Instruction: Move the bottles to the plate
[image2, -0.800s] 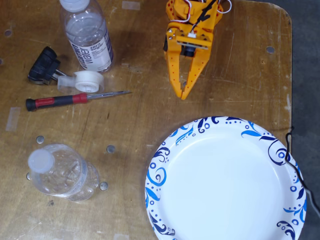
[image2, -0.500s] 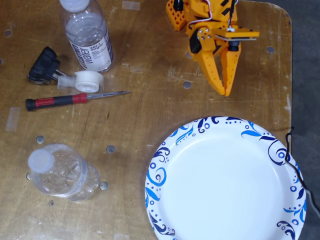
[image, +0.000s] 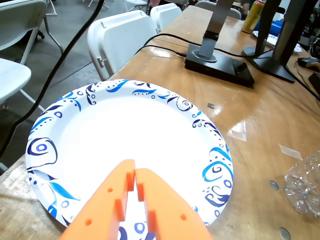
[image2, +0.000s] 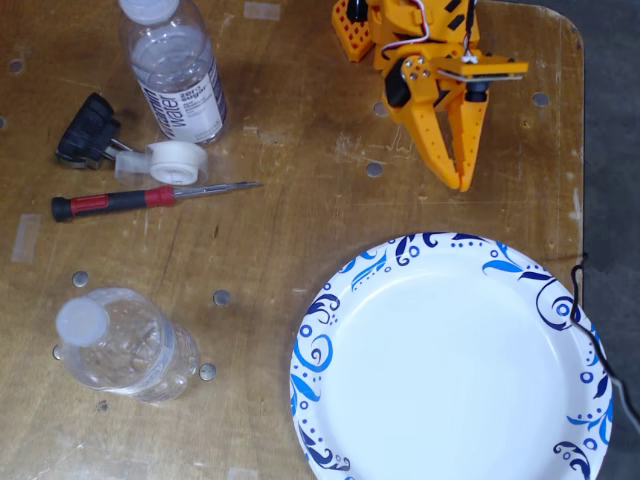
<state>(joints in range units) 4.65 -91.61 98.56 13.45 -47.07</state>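
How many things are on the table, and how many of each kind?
Bottles: 2, the labelled bottle and the plain bottle
Plates: 1, the plate
Screwdrivers: 1, the screwdriver
Tape rolls: 1, the tape roll
Black gadgets: 1, the black gadget
Total: 6

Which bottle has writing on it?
The labelled bottle at the top left of the fixed view has a white label with dark letters. The plain bottle at the lower left is clear and ribbed, with no label.
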